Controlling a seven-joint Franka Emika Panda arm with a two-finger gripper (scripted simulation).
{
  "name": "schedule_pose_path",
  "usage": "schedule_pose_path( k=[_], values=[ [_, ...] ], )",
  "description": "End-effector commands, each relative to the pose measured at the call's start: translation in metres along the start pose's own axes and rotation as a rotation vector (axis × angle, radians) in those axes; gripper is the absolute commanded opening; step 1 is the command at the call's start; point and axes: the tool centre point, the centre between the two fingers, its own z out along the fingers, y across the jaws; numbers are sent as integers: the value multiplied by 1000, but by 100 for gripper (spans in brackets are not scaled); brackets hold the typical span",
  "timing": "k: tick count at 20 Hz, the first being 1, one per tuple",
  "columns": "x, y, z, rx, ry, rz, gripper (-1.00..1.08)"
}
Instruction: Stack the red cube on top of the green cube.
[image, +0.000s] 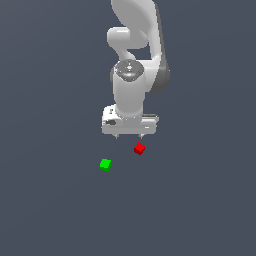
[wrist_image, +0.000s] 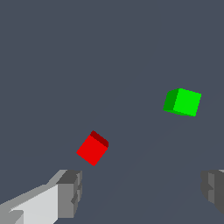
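Note:
The red cube (image: 139, 148) lies on the grey floor just below my gripper's fingertip on the exterior view's right. The green cube (image: 105, 164) lies apart from it, lower and toward the exterior view's left. My white gripper (image: 129, 136) hangs above the floor, open and empty, fingertips wide apart. In the wrist view the red cube (wrist_image: 92, 148) sits just beyond one finger (wrist_image: 70, 192), outside the gap, and the green cube (wrist_image: 183, 102) lies farther off. The other finger (wrist_image: 213, 190) shows at the frame edge.
The white arm (image: 134, 60) rises behind the gripper. The flat dark grey floor (image: 50, 200) surrounds both cubes.

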Motion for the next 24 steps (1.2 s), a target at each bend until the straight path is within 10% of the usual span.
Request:
schedule_pose_path(
  k=[1, 24],
  values=[
    [0, 0, 0, 0, 0, 0, 100],
    [-17, -25, 49, 2, 9, 322, 100]
  ],
)
